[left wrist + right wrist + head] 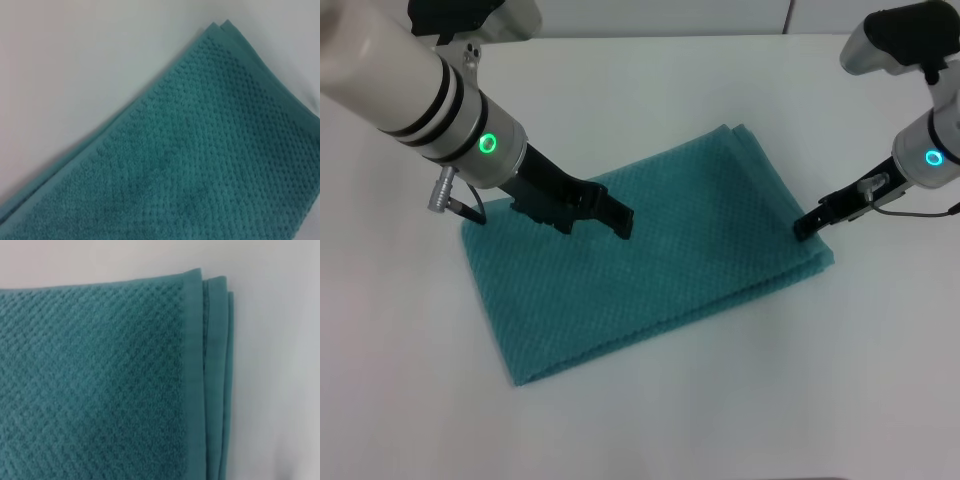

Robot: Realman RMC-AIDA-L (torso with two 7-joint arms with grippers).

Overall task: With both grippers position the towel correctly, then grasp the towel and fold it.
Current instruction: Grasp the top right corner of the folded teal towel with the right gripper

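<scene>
Towel [650, 255] lies flat and askew on the white counter [650, 80], already layered at its edges. Left gripper [620, 222] hovers over its middle, right gripper [804, 227] at its right edge; left fingers: open; finger state of the right: cannot tell. No grasp evident; fold apparently still pending.

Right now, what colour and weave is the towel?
Teal-green towel, bumpy waffle weave with a smooth border; the right wrist view shows it best.

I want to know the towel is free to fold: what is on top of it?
Over the towel only the left gripper shows, above its middle; the right gripper is at its right edge. The left does not touch; whether the right touches cannot be told. The table beneath is bare.
</scene>
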